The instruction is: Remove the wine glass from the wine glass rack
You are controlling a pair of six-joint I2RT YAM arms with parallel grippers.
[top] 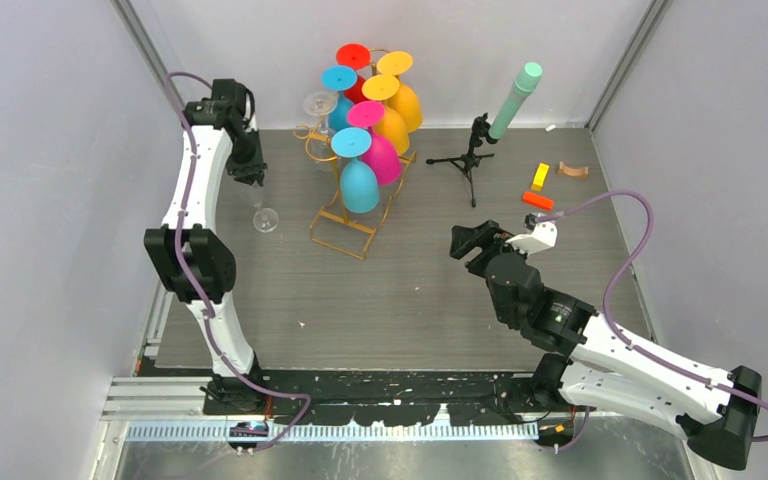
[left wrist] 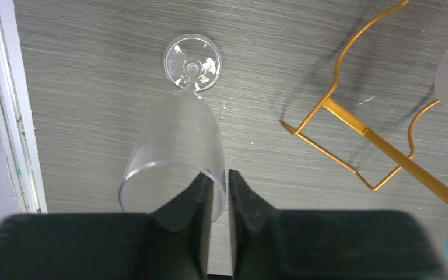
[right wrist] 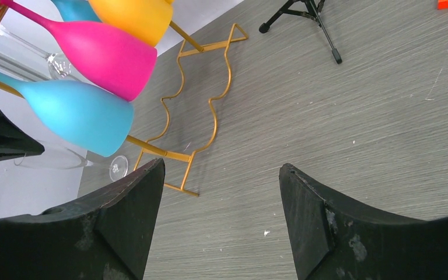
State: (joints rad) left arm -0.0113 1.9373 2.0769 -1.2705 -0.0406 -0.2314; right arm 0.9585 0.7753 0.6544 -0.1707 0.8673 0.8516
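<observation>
1. Wine glass (left wrist: 178, 134), clear, one. Its foot rests on the worktop (top: 410, 300) and its bowl opens up toward the left wrist camera. It is off the rack, near the left side of the rack's base and apart from it.
2. Wine glass rack (left wrist: 385, 147), gold wire, one. It has a tall stem on a rectangular wavy-edged base and stands at the back centre-left of the worktop.
3. Seven glasses hang on the rack, feet uppermost:
   - blue glasses (top: 359, 187), two
   - orange glasses (top: 407, 105), two
   - magenta glass (top: 382, 158), one
   - red glass (top: 353, 55), one
   - clear hanging glass (top: 318, 103), one, on the left side
4. Left hand (left wrist: 220, 175), one. Its fingers stand nearly together with the rim wall of the wine glass's bowl between them, one finger inside and one outside. I cannot tell whether they press the glass.
5. Right hand (right wrist: 221, 169), one. Its fingers are wide apart with nothing between them, and it sits well above the worktop to the right of the rack.
6. Black tripod (top: 470, 155), one, carrying a green tube (top: 515, 98), to the right of the rack.
7. Three small pieces lie at the back right:
   - yellow block (top: 540, 176), one
   - orange block (top: 537, 200), one
   - brown curved piece (top: 573, 170), one
</observation>
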